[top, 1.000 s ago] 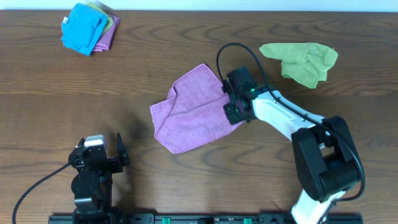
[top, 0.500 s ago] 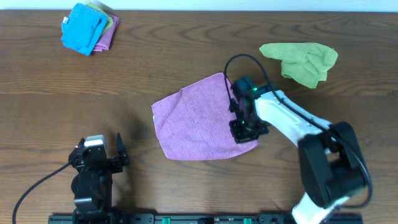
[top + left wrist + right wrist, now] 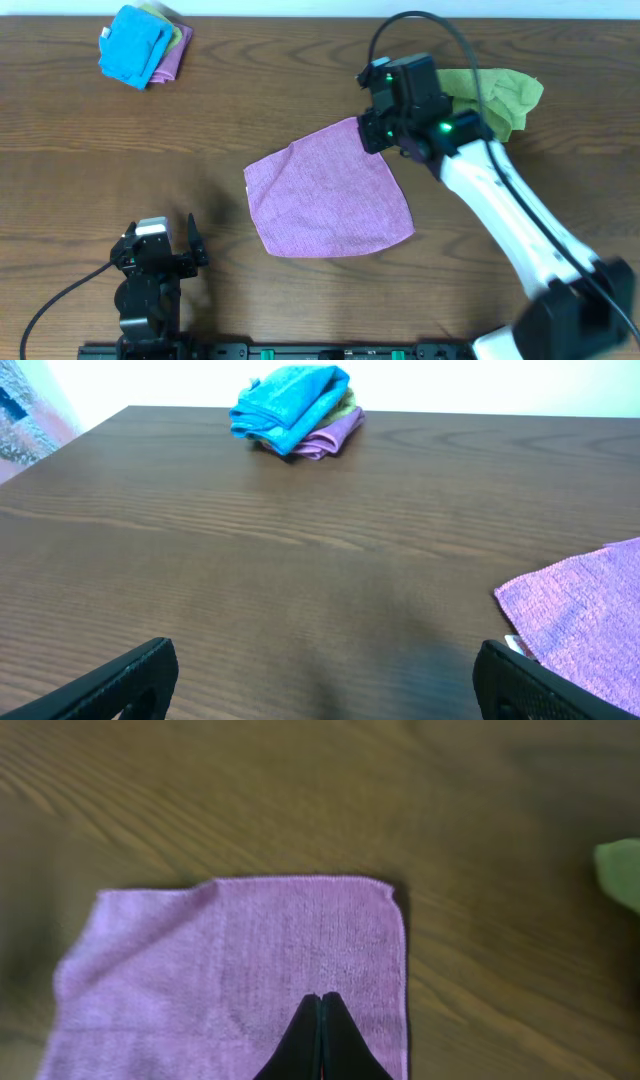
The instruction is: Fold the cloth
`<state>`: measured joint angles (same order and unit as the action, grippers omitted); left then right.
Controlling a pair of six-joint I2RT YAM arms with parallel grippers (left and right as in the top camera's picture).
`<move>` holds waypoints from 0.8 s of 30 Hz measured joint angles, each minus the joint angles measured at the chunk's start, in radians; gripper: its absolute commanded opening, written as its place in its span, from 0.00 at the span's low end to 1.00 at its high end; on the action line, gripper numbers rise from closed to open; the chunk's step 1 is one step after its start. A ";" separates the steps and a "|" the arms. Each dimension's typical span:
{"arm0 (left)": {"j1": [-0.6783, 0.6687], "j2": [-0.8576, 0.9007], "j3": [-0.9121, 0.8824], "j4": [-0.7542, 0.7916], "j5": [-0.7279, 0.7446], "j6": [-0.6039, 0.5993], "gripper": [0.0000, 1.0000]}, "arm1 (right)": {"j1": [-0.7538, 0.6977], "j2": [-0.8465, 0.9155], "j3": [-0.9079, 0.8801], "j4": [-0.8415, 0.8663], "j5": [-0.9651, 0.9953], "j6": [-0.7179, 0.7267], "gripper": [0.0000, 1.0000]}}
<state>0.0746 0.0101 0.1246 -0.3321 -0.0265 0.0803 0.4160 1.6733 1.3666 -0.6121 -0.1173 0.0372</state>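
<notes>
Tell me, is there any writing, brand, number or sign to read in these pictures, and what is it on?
No text can be read anywhere.
The small white tag at the edge of the pinkish-purple cloth: too small to read.
The blue cloth, the green cloth and the table: no markings visible.

Dark wooden table [image 3: 80, 150], crumpled lime-green cloth [image 3: 515, 100], bright blue cloth [image 3: 132, 45] atop folded cloths [image 3: 173, 55]

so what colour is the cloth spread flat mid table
The cloth is pinkish-purple, clearest in the right wrist view.
</notes>
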 measured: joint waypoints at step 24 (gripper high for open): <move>0.000 0.000 0.000 0.000 0.000 0.000 0.95 | -0.001 0.360 -0.009 0.274 0.010 -0.040 0.01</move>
<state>0.0746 0.0101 0.1246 -0.3321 -0.0261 0.0799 0.4149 2.0338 1.3579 -0.3378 -0.1078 -0.0025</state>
